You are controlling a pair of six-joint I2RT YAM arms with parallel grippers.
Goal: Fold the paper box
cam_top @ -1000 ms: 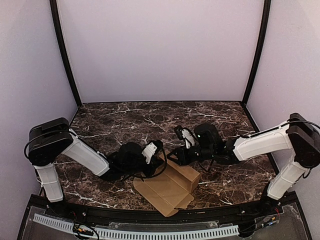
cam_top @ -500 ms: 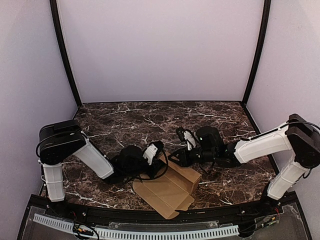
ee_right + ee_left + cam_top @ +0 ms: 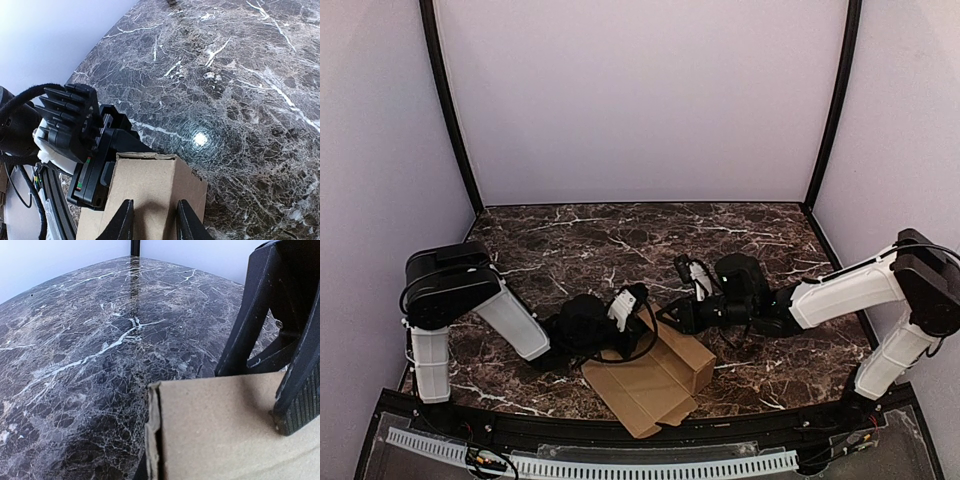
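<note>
Item: paper box, centre of counter near edge. Far-right section raised (boxlike); near panels and flaps flat, so most folding apparently remains. left pincer right up against far left side, can't tell if open or shut; right pincer tips apart at raised section.

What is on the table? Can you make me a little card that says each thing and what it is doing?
Place: dark marble table
Thing: brown paper box, near the front edge
Box shape: partly folded; the right part stands up, the rest lies flat
Left hand: right up against the box's far left side; open or shut, cannot tell
Right hand: fingers apart, at the raised part of the box
Folding finished: not yet
</note>
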